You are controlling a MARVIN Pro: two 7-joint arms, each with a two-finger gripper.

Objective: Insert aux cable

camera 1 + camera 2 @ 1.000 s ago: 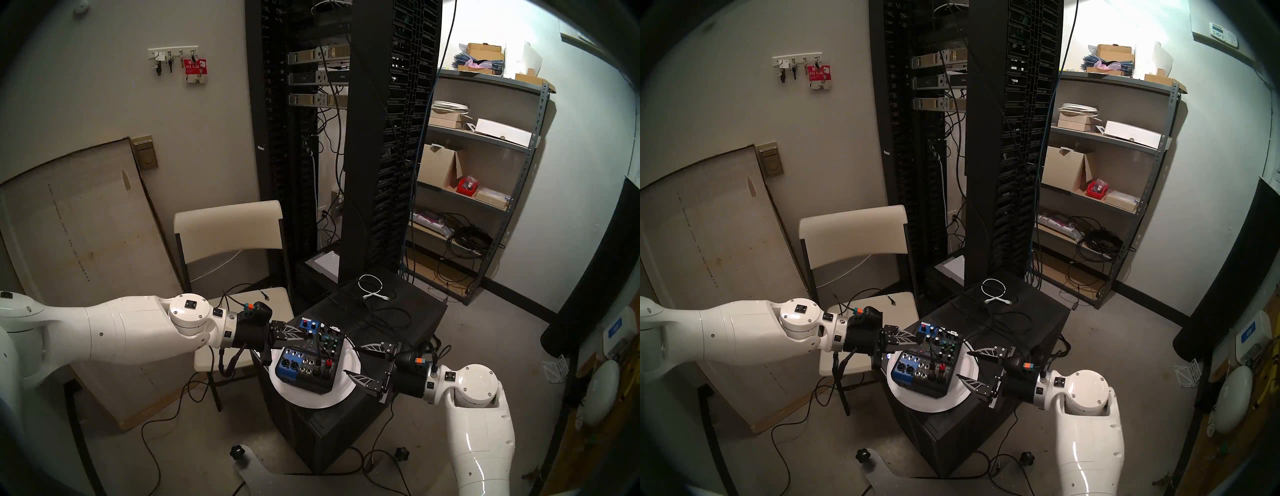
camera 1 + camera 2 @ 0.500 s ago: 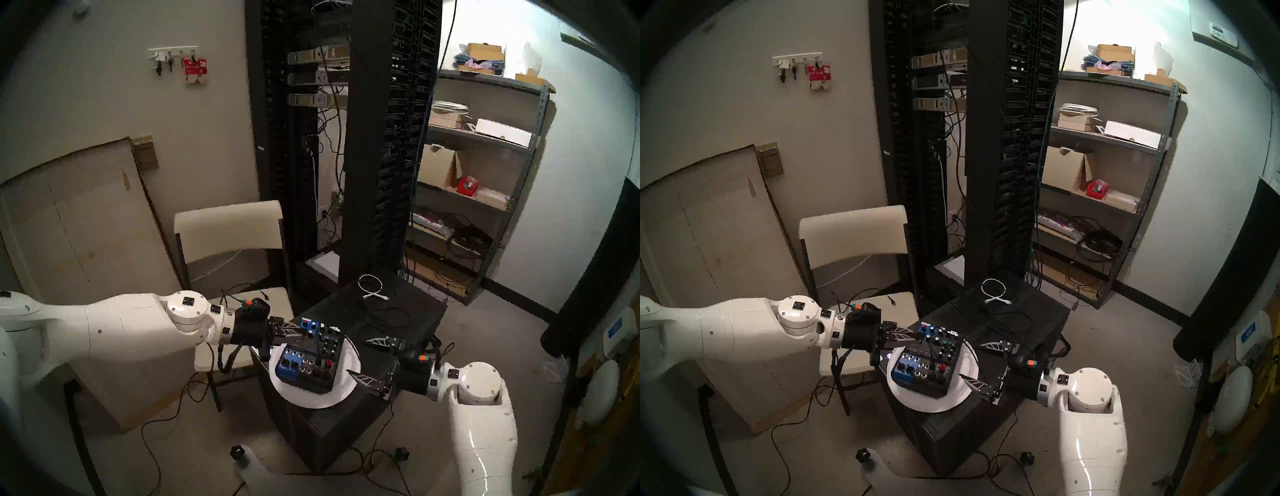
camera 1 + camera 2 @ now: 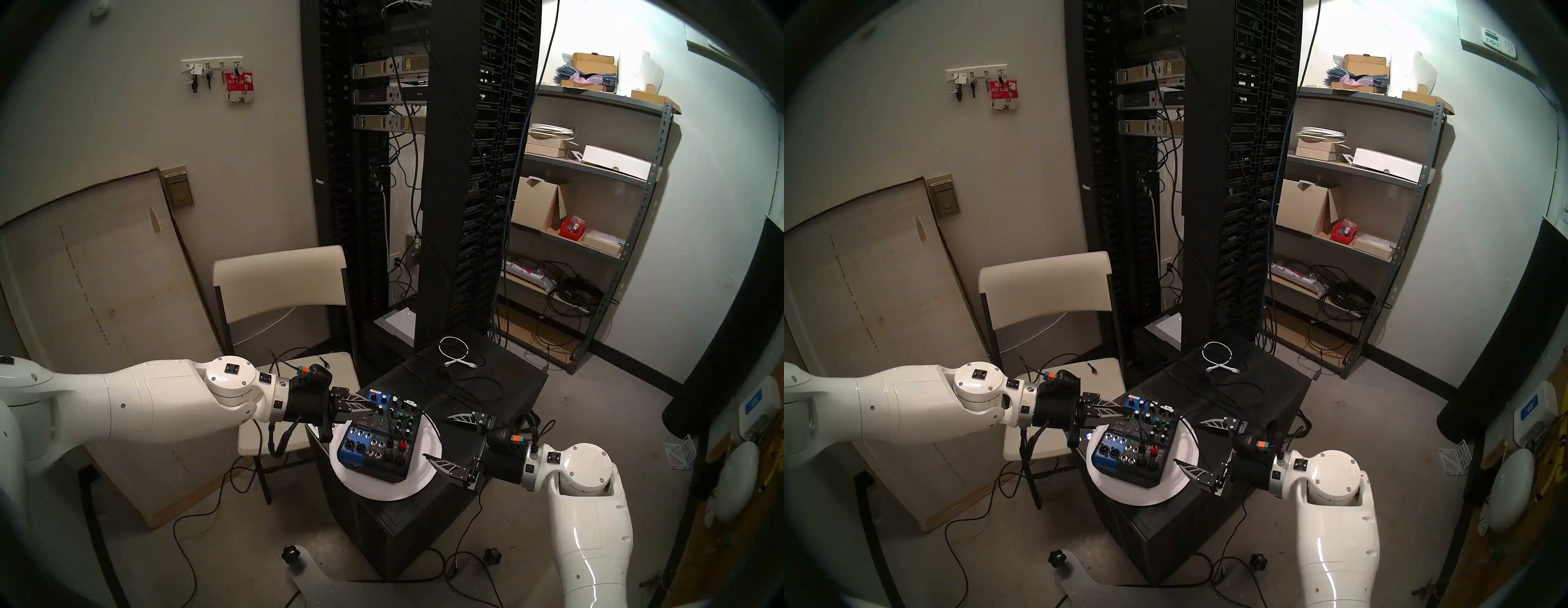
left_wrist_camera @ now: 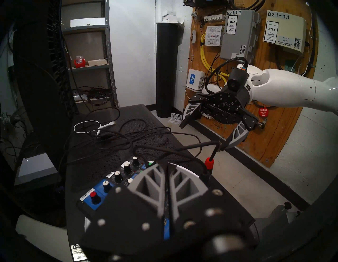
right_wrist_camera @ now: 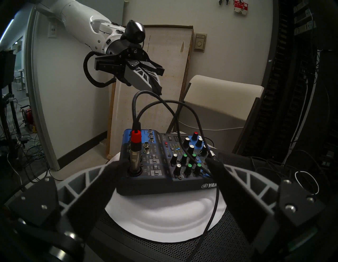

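The aux cable's black plug with the red band (image 5: 135, 146) stands upright in a jack at the near corner of the blue and black mixer (image 5: 164, 181). It also shows in the head view (image 3: 402, 444) and the left wrist view (image 4: 209, 163). A second black plug (image 4: 204, 176) stands beside it. My right gripper (image 5: 164, 164) is open, its fingers either side of the mixer's near end, empty. My left gripper (image 3: 372, 407) is shut above the mixer's far side. A black cable loop passes just by its tips (image 4: 165, 163); I cannot tell if it is pinched.
The mixer sits on a white plate (image 3: 382, 488) on a black perforated cabinet (image 3: 500, 382). Loose black cables and a white coiled cable (image 3: 454, 352) lie behind it. A folding chair (image 3: 280, 280) stands left, a server rack (image 3: 445, 170) behind, shelves (image 3: 594, 204) right.
My right gripper has opened a little wider. My left gripper has barely moved. The plug stays in the jack.
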